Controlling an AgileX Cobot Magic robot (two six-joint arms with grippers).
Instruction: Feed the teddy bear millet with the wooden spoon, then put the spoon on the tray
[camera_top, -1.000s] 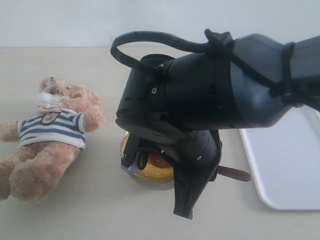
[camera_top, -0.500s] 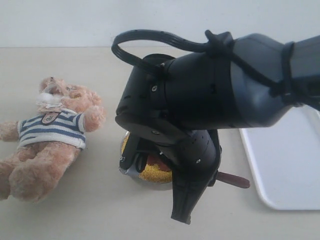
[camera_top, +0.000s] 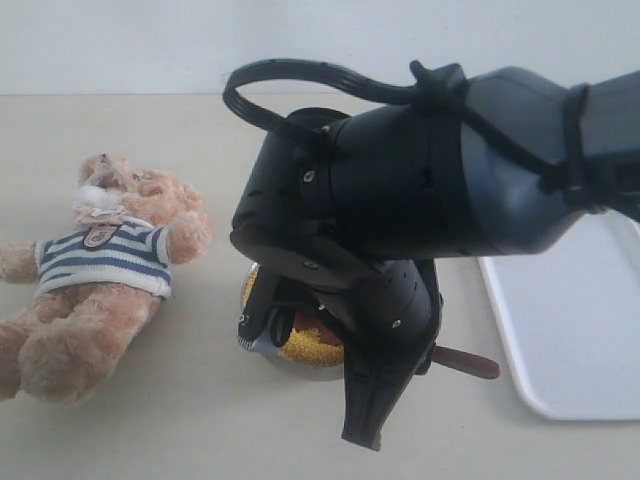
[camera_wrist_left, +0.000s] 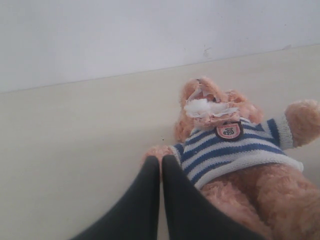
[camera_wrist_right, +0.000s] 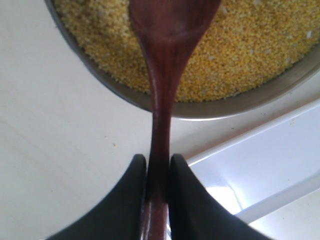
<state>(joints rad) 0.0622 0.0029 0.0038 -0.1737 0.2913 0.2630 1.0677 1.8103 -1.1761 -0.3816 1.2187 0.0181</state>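
Pale beige desk (camera_top: 200, 430), plain white wall behind. Right jaws pinch the wooden spoon (camera_wrist_right: 161, 115) by its slim handle. The spoon's oval end is at the millet (camera_wrist_right: 250, 50) in the metal bowl (camera_wrist_right: 220, 109); dipped or just above, I cannot tell. That bowl sits mid-frame in the exterior view, mostly hidden under the right arm (camera_top: 450, 170). The handle end pokes out lower right, toward the tray (camera_top: 580, 330) at the right edge.

Left jaws are pressed together, holding nothing.

Teddy bear (camera_top: 100, 270) lies on its back at frame left, head toward the top, apart from the bowl.

Judgement: scooping step. The spoon's long axis runs roughly left-right, oval end toward the bear, so the carry goes leftward to the muzzle. The left arm is nearer the bear, but the right has the spoon.
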